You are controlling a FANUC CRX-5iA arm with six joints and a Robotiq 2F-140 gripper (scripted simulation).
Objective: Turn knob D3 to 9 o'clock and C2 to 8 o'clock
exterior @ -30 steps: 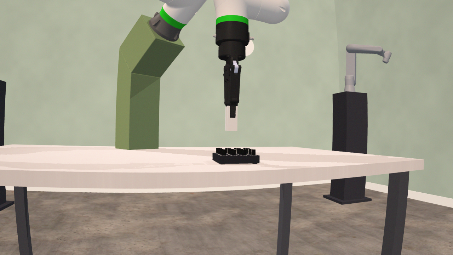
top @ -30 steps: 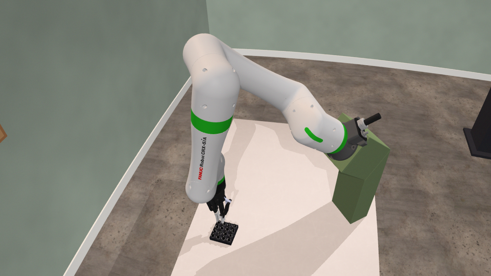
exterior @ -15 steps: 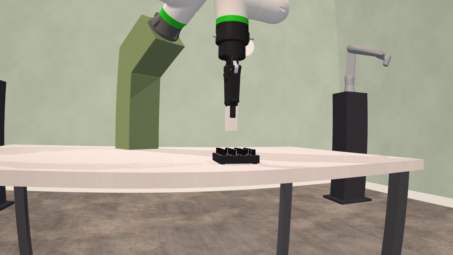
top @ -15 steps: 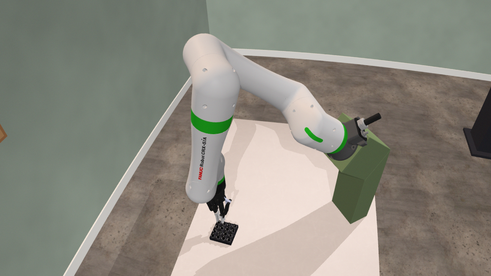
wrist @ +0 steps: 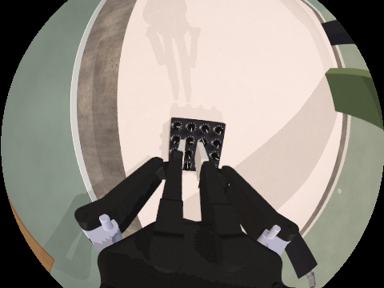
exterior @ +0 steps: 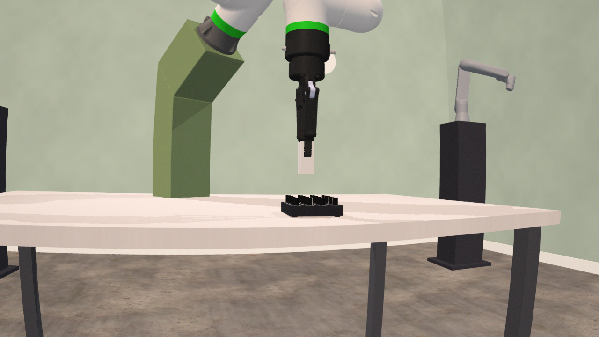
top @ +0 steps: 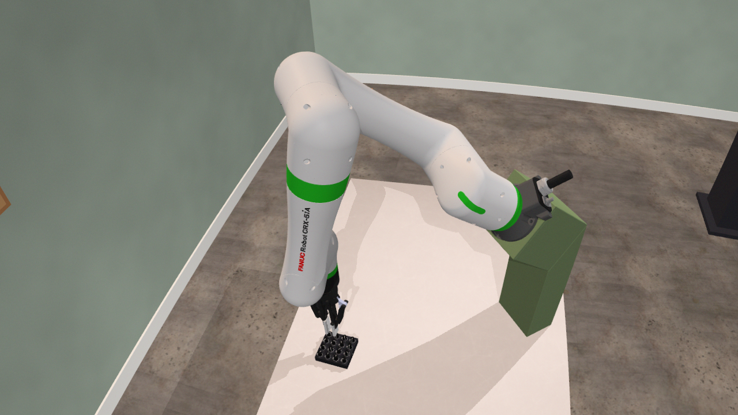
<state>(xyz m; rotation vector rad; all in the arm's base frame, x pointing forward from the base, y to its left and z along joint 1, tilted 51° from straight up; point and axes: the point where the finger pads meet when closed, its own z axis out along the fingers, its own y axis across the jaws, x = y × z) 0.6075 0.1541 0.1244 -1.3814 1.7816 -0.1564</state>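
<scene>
The black knob box stands on its feet on the pale table, near the table's left front part; it also shows in the exterior view and in the wrist view. Its knobs are too small for me to read the names or where the white lines point. My gripper points straight down and hangs well above the box, touching no knob. In the wrist view the fingers stand nearly shut with a narrow gap and nothing between them, and they cover part of the box's near rows.
The green robot pedestal stands at the table's right side. A black stand with a grey arm stands on the floor beyond the table. The table's left edge runs close to the box.
</scene>
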